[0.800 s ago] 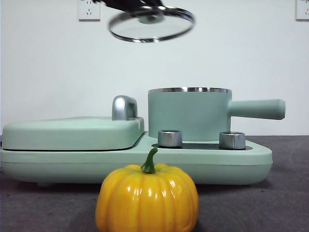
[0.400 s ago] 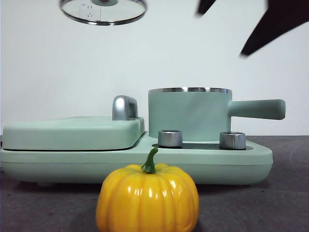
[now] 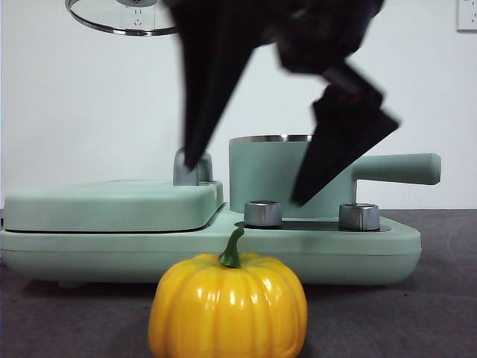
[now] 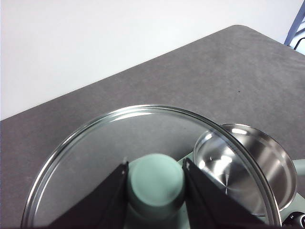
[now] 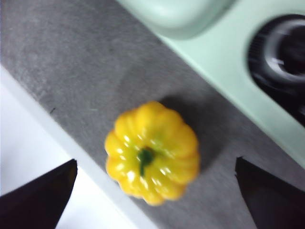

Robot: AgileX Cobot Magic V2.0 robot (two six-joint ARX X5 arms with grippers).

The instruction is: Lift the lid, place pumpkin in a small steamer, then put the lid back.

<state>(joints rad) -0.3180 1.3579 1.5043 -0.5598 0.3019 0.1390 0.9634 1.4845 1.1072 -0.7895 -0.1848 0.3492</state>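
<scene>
The yellow pumpkin (image 3: 227,306) (image 5: 152,152) with a green stem sits on the grey table in front of the appliance. My right gripper (image 3: 246,190) (image 5: 155,191) hangs open above it, its two black fingers spread wide. The small steamer (image 3: 292,177) (image 4: 248,162) stands uncovered on the appliance's right half, its steel inside bare. High at the upper left, my left gripper (image 4: 155,183) is shut on the mint knob of the glass lid (image 3: 123,19) (image 4: 95,157), held in the air.
The mint-green appliance (image 3: 350,250) spans the table, with a flat cover (image 3: 112,203) and chrome handle (image 3: 191,165) on its left half. Two chrome knobs (image 3: 262,213) face front. The steamer's long handle (image 3: 399,168) points right.
The right gripper has dropped from the top right corner down over the pumpkin, in front of the steamer. The lid has moved further left and up.
</scene>
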